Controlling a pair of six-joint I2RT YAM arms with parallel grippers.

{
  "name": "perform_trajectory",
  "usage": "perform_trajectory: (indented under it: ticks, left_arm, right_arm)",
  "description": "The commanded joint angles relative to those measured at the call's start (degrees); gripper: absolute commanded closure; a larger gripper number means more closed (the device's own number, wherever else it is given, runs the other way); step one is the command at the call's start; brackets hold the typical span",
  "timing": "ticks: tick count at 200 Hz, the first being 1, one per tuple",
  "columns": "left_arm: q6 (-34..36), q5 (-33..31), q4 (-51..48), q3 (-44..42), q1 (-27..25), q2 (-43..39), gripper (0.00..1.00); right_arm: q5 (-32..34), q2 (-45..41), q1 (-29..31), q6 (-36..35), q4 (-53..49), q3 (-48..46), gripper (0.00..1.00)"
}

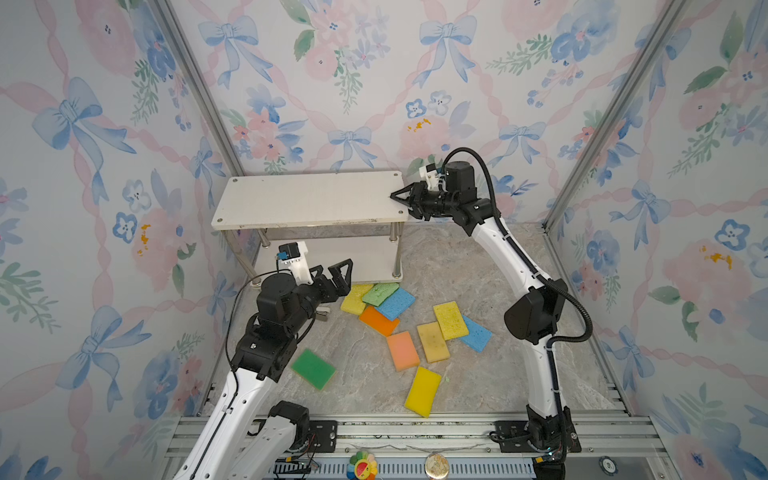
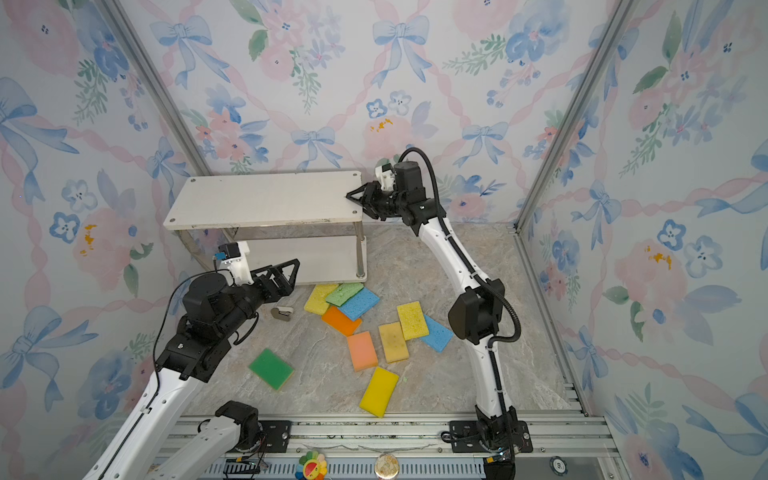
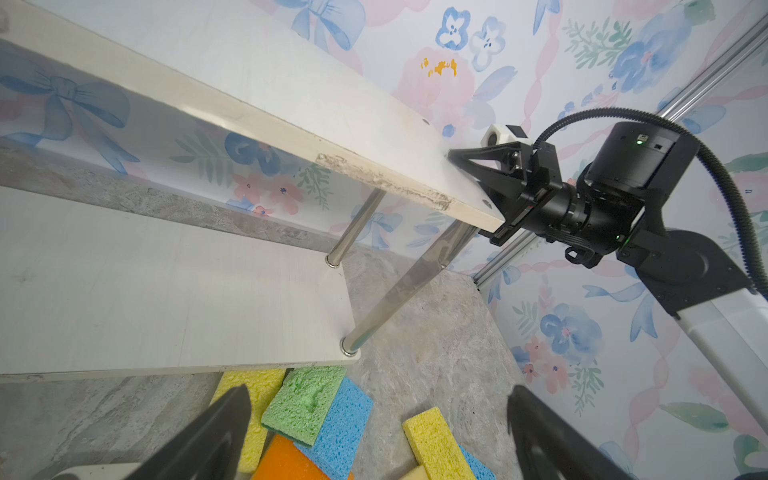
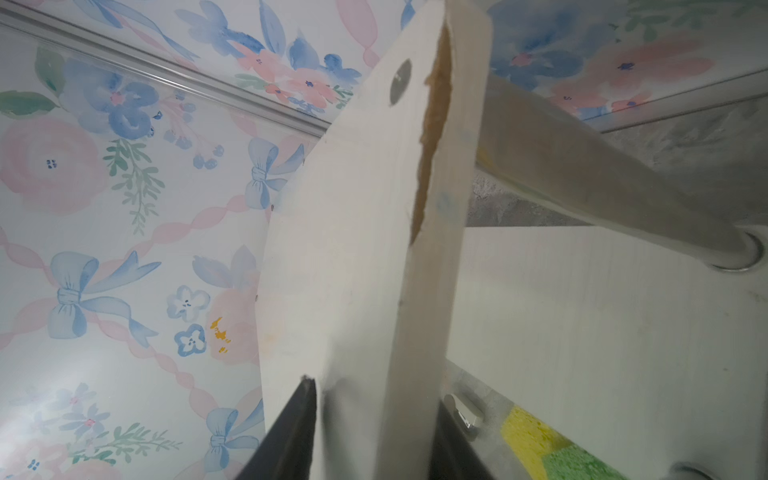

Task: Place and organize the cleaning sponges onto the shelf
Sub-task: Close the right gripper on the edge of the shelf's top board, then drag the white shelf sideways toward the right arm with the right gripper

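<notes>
The shelf (image 1: pixel 307 199) (image 2: pixel 262 199) stands at the back, both white boards bare. My right gripper (image 1: pixel 395 196) (image 2: pixel 349 195) (image 4: pixel 374 395) is shut on the right end of its top board, one finger above and one below. Several sponges lie on the floor in front. A yellow (image 1: pixel 353 299), light green (image 1: pixel 380 293) (image 3: pixel 305 401), blue (image 1: pixel 395 303) and orange (image 1: pixel 378 321) sponge overlap by the lower board. Further out lie peach (image 1: pixel 403 351), tan-yellow (image 1: pixel 433 341), yellow (image 1: pixel 451 320), blue (image 1: pixel 476 334), yellow (image 1: pixel 423 390) and dark green (image 1: pixel 313 368) ones. My left gripper (image 1: pixel 334 270) (image 2: pixel 286 270) (image 3: pixel 378 395) hangs open above that pile, holding nothing.
A small grey object (image 2: pixel 282 312) lies on the stone floor under my left wrist. Floral walls with metal corner posts (image 1: pixel 602 124) enclose three sides. An aluminium rail (image 1: pixel 415 432) carrying both arm bases runs along the front edge.
</notes>
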Motion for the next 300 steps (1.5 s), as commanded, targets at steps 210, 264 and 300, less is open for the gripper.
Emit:
perform_trajectory:
  ticks: [210, 264, 300]
  left_arm:
    - [0.79, -2.21, -0.68, 0.81, -0.21, 0.93, 0.02]
    - [0.57, -2.50, -0.64, 1.22, -0.22, 1.26, 0.02]
    - [0.89, -3.05, -0.62, 1.83, -0.21, 1.83, 0.02]
  right_arm:
    - [-3.80, -13.59, -8.57, -0.79, 5.23, -14.23, 0.86]
    - [-5.40, -17.84, -13.17, -3.27, 4.10, -21.29, 0.86]
    - [-5.85, -22.33, -16.96, -3.22, 5.94, -27.52, 0.86]
